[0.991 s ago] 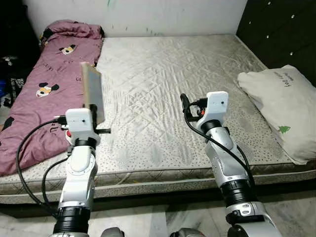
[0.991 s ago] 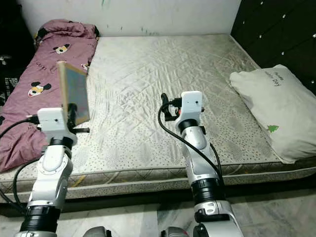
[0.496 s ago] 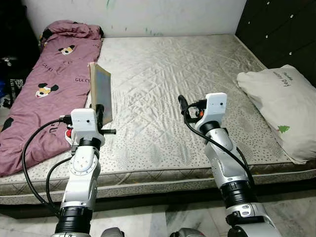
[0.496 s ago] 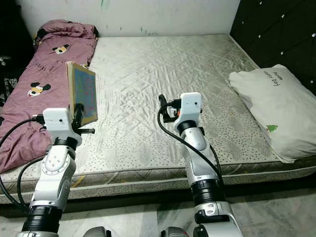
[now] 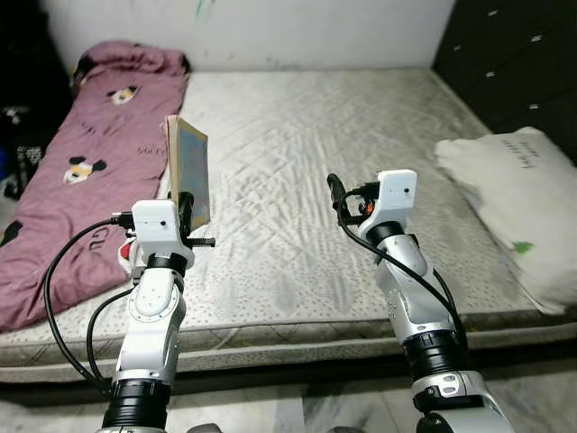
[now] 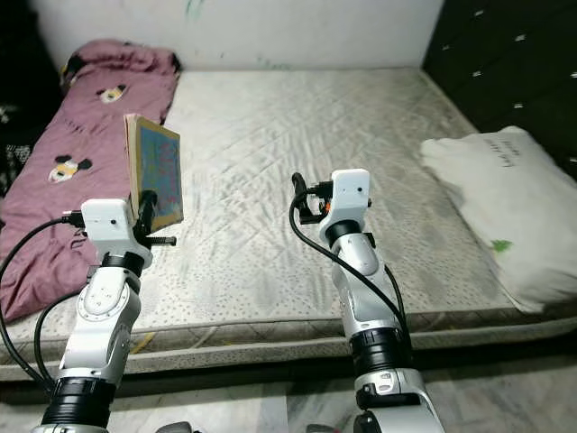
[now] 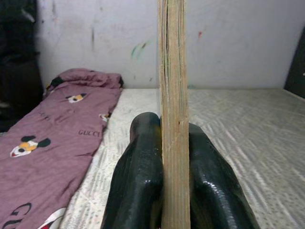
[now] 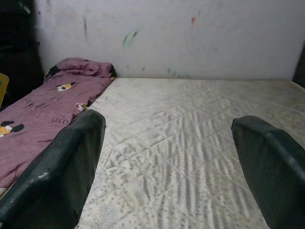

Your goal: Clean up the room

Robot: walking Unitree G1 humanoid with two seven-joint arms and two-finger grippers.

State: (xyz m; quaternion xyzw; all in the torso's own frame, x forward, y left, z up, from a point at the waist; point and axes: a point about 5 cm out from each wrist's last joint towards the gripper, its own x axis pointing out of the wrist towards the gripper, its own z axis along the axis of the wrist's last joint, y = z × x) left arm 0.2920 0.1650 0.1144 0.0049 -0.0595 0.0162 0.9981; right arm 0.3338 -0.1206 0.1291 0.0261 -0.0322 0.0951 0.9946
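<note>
My left gripper (image 5: 187, 209) is shut on a thin wooden-edged book (image 5: 190, 169) with a colourful cover, held upright above the left part of the mattress (image 5: 315, 135). In the left wrist view the book's edge (image 7: 172, 95) stands clamped between the two black fingers (image 7: 138, 181). My right gripper (image 5: 335, 194) is raised over the middle of the mattress, open, with nothing between its fingers (image 8: 71, 162).
A pink cartoon-print blanket (image 5: 81, 171) lies along the mattress's left side. A white pillow (image 5: 518, 198) lies at the right edge. A dark headboard (image 5: 523, 63) stands at the right, a white wall (image 5: 270, 32) behind the bed. Dark clutter (image 5: 18, 135) sits at far left.
The left arm has moved the book right and turned it, so its cover faces me more. The camera view has shifted slightly. The right arm has moved slightly.
</note>
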